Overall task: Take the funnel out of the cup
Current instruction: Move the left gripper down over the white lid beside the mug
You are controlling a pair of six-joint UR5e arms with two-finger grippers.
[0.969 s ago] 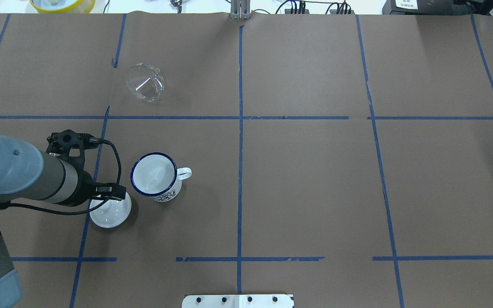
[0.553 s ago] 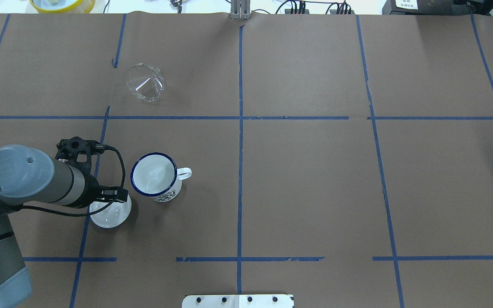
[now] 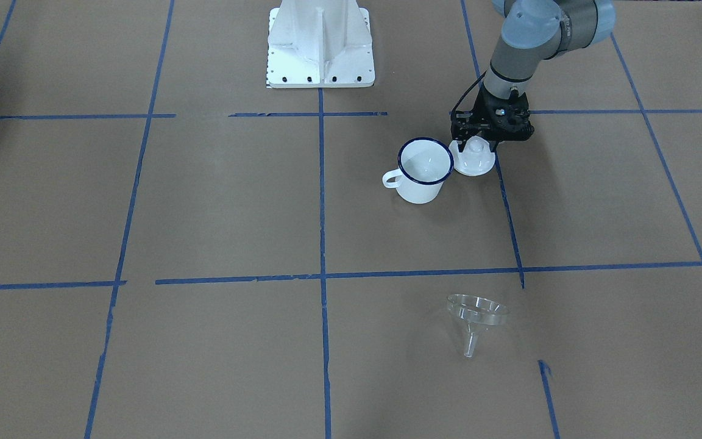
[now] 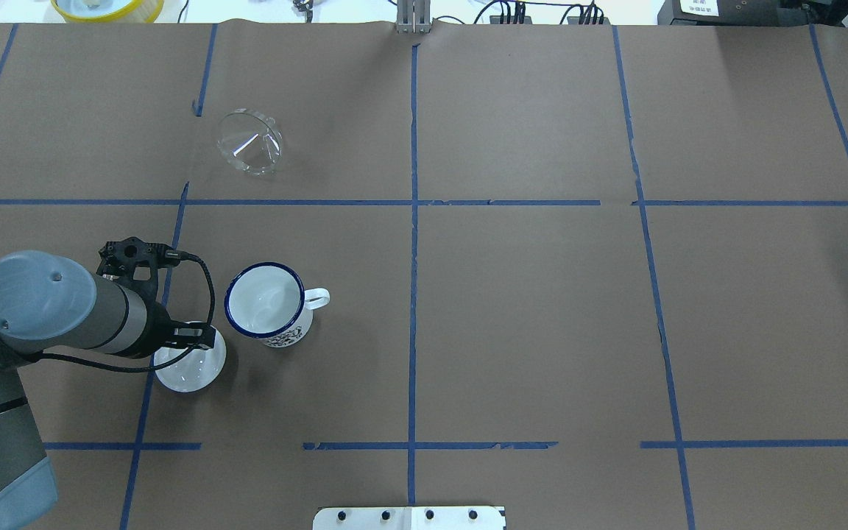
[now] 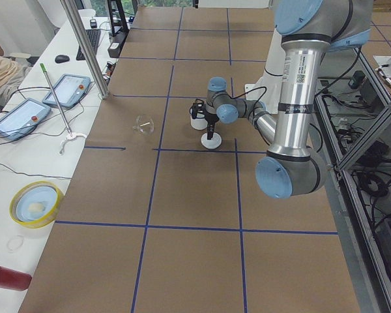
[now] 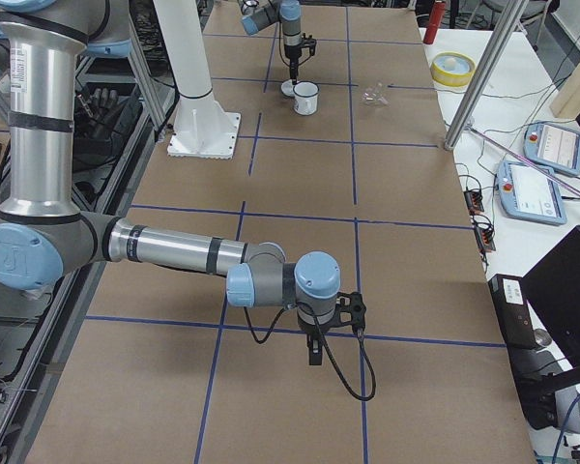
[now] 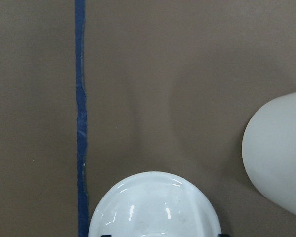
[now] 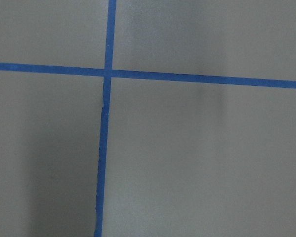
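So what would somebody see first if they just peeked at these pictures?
Probably the white cup with its blue rim, standing empty on the brown table on the robot's left side. Right beside it, the left hand is open just above a round white lid. The clear funnel lies by itself farther out on the table, well apart from the cup.

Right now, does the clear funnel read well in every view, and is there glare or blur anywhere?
Overhead exterior: the funnel is faint, marked mostly by bright glare streaks. Exterior front-facing: its rim and spout show more clearly. Left wrist-mounted: the white lid carries small highlights; the mug has a soft edge. Right wrist-mounted: only soft shadows on the table paper.
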